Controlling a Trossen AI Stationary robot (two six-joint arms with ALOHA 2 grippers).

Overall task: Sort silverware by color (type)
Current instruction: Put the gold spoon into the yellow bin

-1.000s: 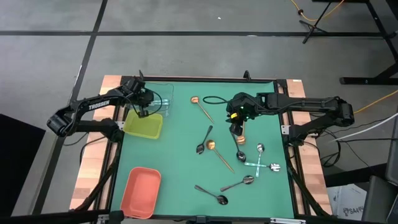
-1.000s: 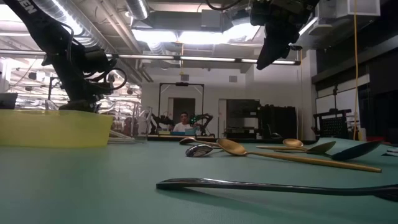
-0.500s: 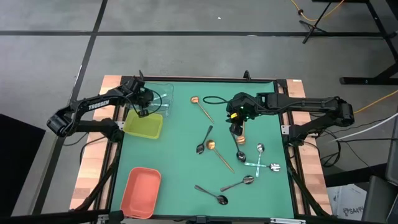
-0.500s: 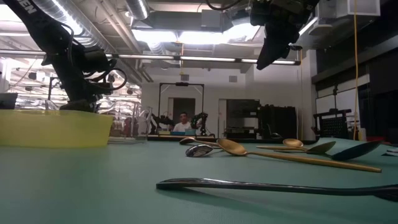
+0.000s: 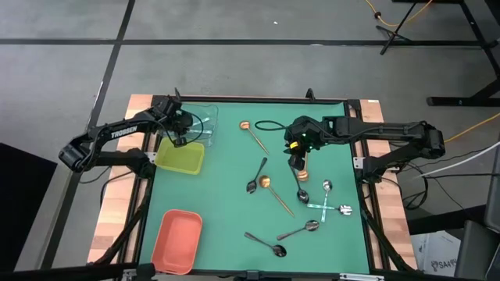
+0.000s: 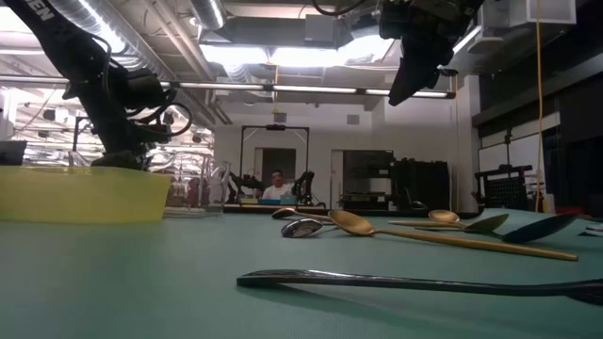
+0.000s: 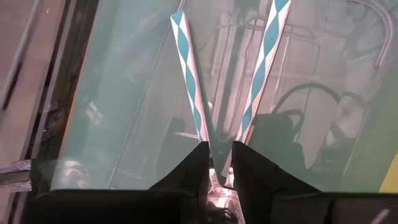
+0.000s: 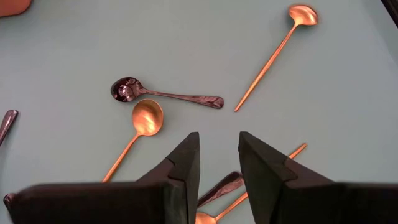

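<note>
High view: spoons (image 5: pixel 266 184) scattered mid to near-right on mat.
Left gripper (image 5: pixel 181 139) over clear tray (image 5: pixel 205 119), jaws slightly apart, empty. Right gripper (image 5: pixel 298 161) above spoons, jaws parted, empty.

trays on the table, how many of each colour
clear tray: 1
yellow-green tray: 1
salmon-orange tray: 1
total: 3

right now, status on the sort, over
left tool at clear tray. right tool open, empty, above spoons. spoons scattered on mat. nothing blocking.
</note>
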